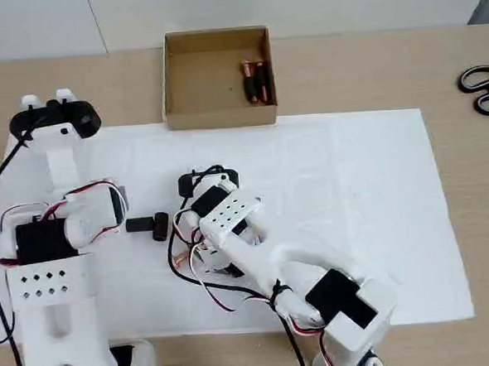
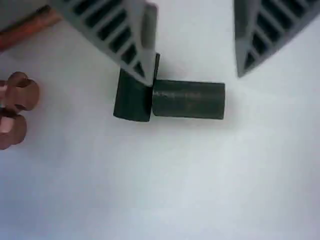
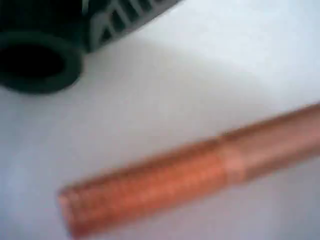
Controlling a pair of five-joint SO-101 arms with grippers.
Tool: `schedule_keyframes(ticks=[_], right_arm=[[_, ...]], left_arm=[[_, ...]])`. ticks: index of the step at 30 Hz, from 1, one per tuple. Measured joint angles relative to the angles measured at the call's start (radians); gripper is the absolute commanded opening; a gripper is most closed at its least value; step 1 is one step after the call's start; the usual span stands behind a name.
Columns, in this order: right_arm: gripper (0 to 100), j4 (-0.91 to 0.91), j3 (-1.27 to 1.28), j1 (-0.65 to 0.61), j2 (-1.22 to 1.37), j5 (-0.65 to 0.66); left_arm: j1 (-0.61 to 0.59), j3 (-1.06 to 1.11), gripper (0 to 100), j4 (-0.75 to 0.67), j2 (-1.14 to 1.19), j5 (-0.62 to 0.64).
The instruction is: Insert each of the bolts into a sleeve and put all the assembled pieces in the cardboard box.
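Two black sleeves lie touching on the white sheet: both the same length and on their sides [image 2: 188,100], also seen from above [image 1: 150,225]. My left gripper [image 2: 192,75] hangs open over them, one grey finger [image 2: 127,47] against one sleeve. Copper bolt heads [image 2: 14,107] sit beside them. A copper bolt [image 3: 175,185] lies across the right wrist view near an upright sleeve [image 3: 35,65]. My right gripper [image 1: 199,235] is low over the sheet just right of the sleeves. The cardboard box [image 1: 180,79] holds assembled pieces [image 1: 255,81].
A white paper sheet [image 1: 354,201] covers the middle of the wooden table. Black scissors [image 1: 484,89] lie at the far right edge. The left arm's base [image 1: 50,328] and the right arm's base [image 1: 344,310] stand at the front.
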Motion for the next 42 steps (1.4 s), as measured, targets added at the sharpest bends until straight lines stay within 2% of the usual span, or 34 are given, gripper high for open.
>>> schedule_keyframes(ticks=[1,2,4,7,14,19,24,28,33,39,42], right_arm=[[1.6,0.002,-0.003,0.0,0.002,0.0],[0.0,0.003,-0.005,0.002,0.0,0.011],[3.3,0.003,-0.005,0.012,0.002,0.055],[0.2,0.005,-0.003,0.028,0.003,0.098],[0.2,0.094,-0.051,0.106,0.015,0.121],[0.2,0.296,-0.152,0.221,0.021,0.121],[0.2,0.331,-0.201,0.339,0.008,0.121],[0.2,0.331,-0.255,0.373,-0.083,0.123],[0.3,0.331,-0.344,0.341,-0.249,0.121],[0.3,0.339,-0.35,0.158,-0.433,0.121],[0.3,0.339,-0.35,0.132,-0.539,0.123]], left_arm=[[0.0,0.0,11,0.0,0.0,0.0],[0.0,0.0,11,0.0,0.0,0.0],[0.0,0.0,11,0.0,0.0,0.0],[0.0,0.0,11,0.0,0.0,0.0],[0.0,0.0,11,0.0,0.0,0.0],[0.0,0.0,11,0.0,0.0,0.0],[0.0,0.0,11,0.0,0.0,0.0],[0.0,0.0,11,0.0,0.0,0.0],[0.0,0.0,11,0.0,0.0,-0.002],[0.0,0.0,11,0.0,0.0,-0.002],[0.0,0.0,11,0.017,0.0,-0.002]])
